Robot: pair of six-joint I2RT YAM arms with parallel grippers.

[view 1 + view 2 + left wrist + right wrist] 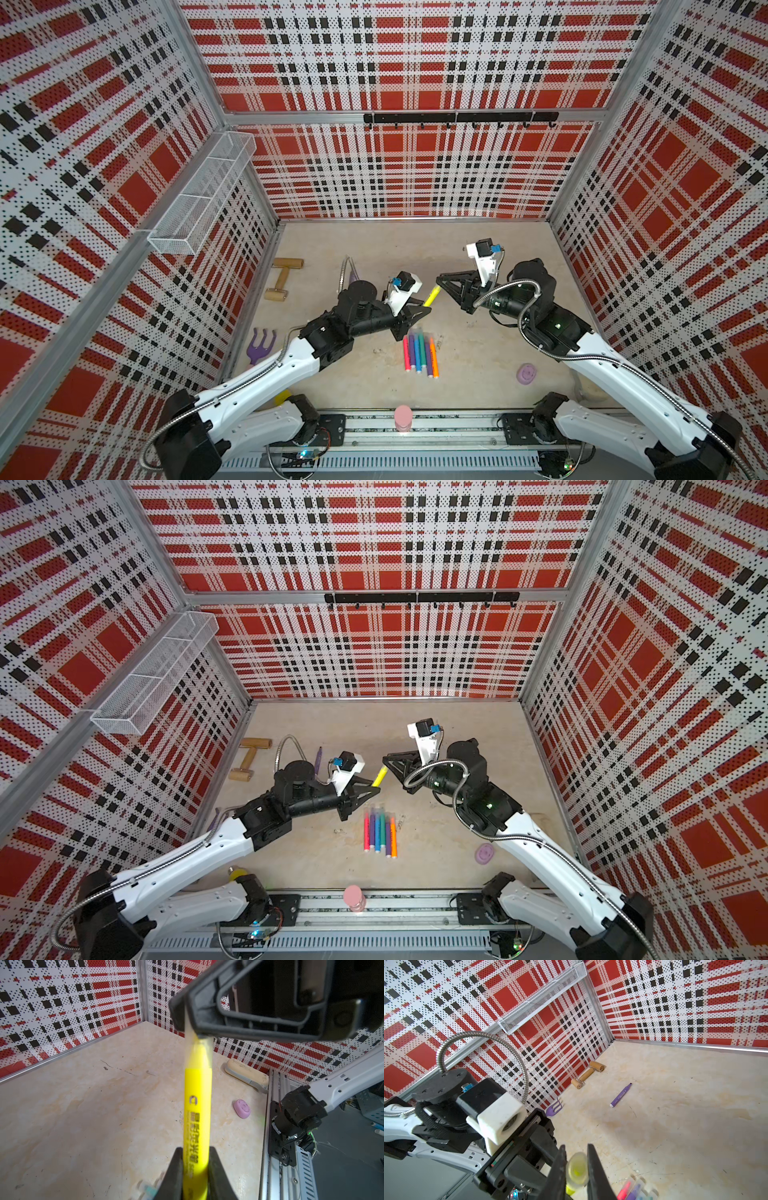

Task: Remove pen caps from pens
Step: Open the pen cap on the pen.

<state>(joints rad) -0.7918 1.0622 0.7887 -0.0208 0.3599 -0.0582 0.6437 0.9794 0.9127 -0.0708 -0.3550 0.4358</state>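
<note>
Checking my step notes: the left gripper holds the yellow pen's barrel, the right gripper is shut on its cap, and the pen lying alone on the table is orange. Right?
Not quite: the lone pen is purple, not orange, as the right wrist view shows. The rest holds: the left gripper grips the yellow pen by its barrel and the right gripper is shut on its cap.

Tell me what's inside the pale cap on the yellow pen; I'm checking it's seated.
The tapered tip of the yellow pen shows through the cap; the right gripper covers its far end.
</note>
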